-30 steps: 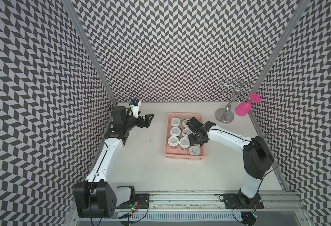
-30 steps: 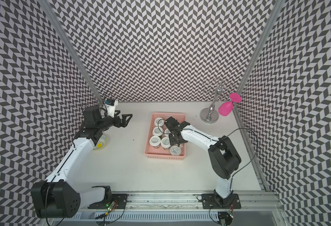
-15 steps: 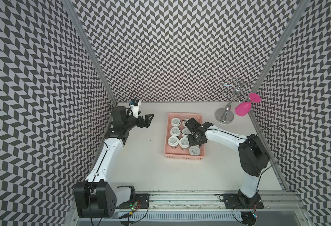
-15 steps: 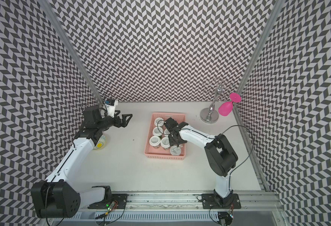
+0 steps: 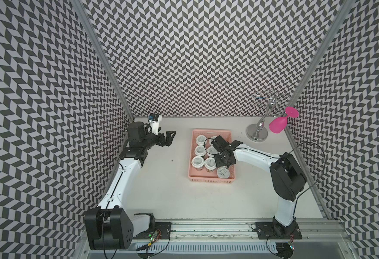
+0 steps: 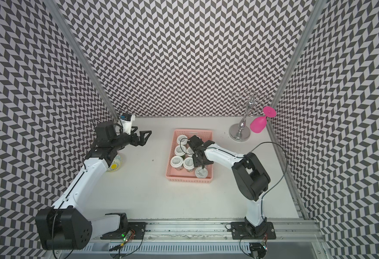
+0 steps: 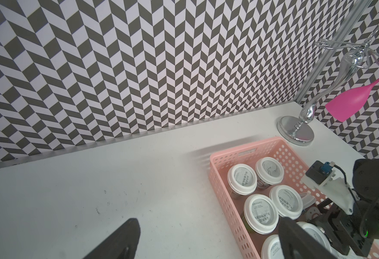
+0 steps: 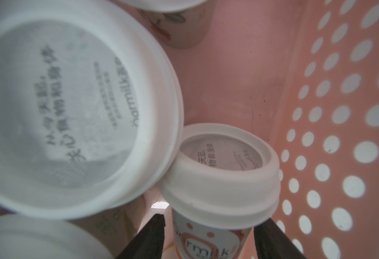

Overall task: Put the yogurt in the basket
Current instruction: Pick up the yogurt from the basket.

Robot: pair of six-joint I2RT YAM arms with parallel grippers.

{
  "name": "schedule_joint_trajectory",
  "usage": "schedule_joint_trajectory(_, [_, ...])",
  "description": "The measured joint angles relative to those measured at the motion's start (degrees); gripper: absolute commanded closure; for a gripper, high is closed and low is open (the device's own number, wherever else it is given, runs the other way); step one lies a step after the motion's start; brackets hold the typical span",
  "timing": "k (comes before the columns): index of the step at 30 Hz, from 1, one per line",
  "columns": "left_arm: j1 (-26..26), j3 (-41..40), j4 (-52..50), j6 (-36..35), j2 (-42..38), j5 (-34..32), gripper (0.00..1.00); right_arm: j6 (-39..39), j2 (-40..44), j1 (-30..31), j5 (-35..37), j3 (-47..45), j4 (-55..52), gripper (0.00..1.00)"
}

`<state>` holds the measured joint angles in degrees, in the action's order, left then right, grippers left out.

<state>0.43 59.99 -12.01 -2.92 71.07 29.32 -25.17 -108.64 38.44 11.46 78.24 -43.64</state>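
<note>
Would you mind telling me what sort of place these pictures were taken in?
Probably a robotics lab test cell: black-and-white chevron panels enclose a white tabletop, the left arm and right arm are bolted to an aluminium rail, and a pink basket of yogurt cups sits between them.

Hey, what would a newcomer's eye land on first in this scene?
The salmon-pink basket mid-table, holding white-lidded yogurt cups, with the right gripper straddling one cup inside it. Next, the magenta wine glass hanging from the chrome rack in the far right corner.
</note>
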Motion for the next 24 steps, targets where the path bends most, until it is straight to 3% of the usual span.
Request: schedule_joint_trajectory(24, [0.0, 0.0, 0.0, 0.0, 0.0, 0.2, 0.00, -2.3, 1.5, -0.2, 2.3, 0.1, -1.5, 0.38])
